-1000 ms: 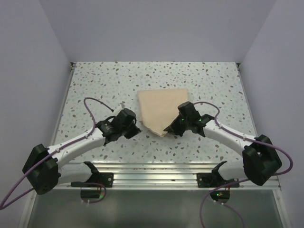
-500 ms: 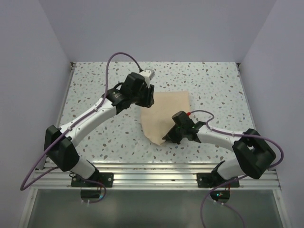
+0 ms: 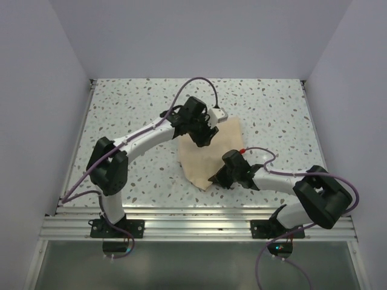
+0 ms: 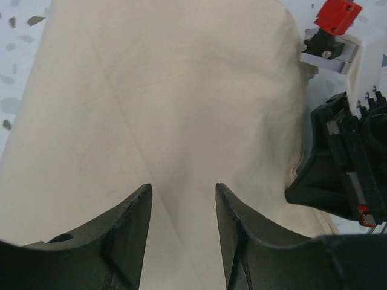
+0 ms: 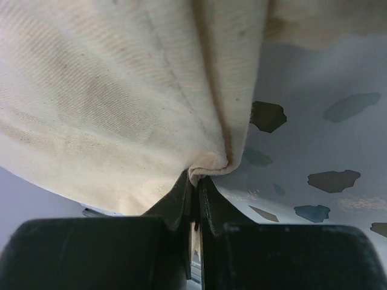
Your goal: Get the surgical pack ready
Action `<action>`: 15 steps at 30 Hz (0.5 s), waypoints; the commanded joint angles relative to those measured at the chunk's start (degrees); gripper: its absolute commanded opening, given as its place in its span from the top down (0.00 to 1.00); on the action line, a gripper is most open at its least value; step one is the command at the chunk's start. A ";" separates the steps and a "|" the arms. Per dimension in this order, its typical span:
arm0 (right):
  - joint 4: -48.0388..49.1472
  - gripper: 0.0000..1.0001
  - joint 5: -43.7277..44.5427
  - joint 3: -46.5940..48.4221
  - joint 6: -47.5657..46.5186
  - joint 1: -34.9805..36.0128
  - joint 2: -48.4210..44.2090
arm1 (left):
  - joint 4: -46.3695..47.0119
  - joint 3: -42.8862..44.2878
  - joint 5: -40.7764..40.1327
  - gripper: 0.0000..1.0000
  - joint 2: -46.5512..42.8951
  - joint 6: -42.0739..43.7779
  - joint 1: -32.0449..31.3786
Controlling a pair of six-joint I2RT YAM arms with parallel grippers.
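The surgical pack shows as a folded beige cloth (image 3: pixel 208 154) lying mid-table, its near corner pointing toward the arms. My left gripper (image 3: pixel 204 136) hovers over the cloth's far part, open, with only bare cloth (image 4: pixel 169 109) between its fingers (image 4: pixel 136 223). At the cloth's near right edge my right gripper (image 3: pixel 219 177) is shut on a pinched fold of cloth (image 5: pixel 208 163). The right arm's black wrist (image 4: pixel 351 163) shows at the right of the left wrist view. No tray, instruments or gauze are in view.
The speckled tabletop (image 3: pixel 121 121) runs to white walls at the back and sides. A metal rail (image 3: pixel 193 217) with the arm bases lines the near edge. Purple cables (image 3: pixel 199 84) loop above both arms.
The left arm swung from the cloth's near left corner up and over to its far part, and its gripper opened. The right gripper slid down toward the cloth's near edge, still shut.
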 commanded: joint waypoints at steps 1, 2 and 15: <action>-0.09 1.00 1.25 -1.17 0.21 0.76 0.86 | -3.29 5.27 4.61 0.50 3.43 9.37 -3.56; -0.17 1.00 1.34 -1.17 0.21 0.76 0.77 | -2.69 5.10 5.49 0.50 3.52 9.38 -3.82; 0.88 1.00 0.99 -2.49 0.12 0.76 0.07 | -1.89 1.85 0.32 0.48 7.12 9.29 -8.31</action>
